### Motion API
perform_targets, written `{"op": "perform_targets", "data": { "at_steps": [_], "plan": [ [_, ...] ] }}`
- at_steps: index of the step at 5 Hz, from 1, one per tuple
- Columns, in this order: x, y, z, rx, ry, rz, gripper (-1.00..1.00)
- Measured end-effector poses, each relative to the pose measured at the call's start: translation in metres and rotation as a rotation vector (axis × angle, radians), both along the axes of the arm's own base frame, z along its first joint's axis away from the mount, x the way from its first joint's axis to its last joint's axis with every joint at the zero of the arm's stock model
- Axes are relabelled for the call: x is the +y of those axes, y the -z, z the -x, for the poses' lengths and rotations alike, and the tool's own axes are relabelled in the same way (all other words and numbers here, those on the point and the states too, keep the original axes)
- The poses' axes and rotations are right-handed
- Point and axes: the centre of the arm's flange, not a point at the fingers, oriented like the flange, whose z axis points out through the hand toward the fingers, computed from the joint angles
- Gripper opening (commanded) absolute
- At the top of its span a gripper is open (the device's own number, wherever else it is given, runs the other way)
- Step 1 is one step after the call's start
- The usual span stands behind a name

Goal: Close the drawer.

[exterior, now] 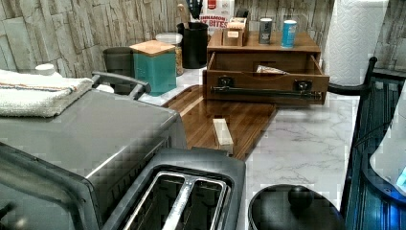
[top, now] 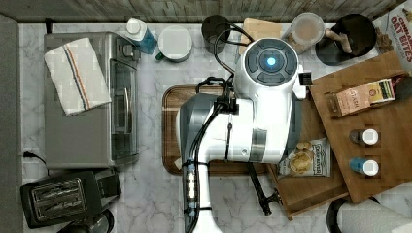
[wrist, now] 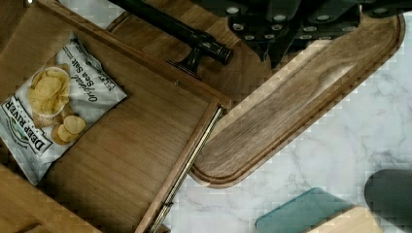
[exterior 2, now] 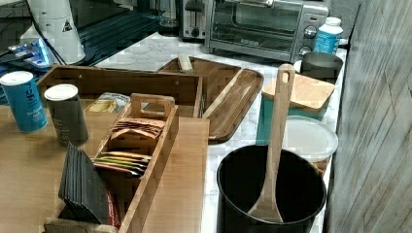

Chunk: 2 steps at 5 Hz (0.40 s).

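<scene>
Shallow medium-brown wooden drawer with dark metal bar handle, pulled out from beneath flat wooden cabinet top; front edge over darker round-cornered wooden serving tray. Silver chip bag flat on drawer floor. Dark gripper above tray in wrist view, just beside handle end, apart from it; finger spacing: cannot tell. White robot arm over tray in top view.

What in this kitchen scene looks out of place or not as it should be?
The drawer stands pulled out from under the cabinet top, with a chip bag lying inside. Its front overhangs the wooden serving tray. Nothing looks spilled or broken.
</scene>
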Motion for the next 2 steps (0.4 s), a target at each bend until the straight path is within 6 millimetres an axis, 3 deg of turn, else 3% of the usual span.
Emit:
{"op": "perform_targets", "data": {
  "at_steps": [2],
  "plan": [
    [0.011, 0.024, 0.017, -0.004, -0.061, -0.028, -1.0]
  ]
}}
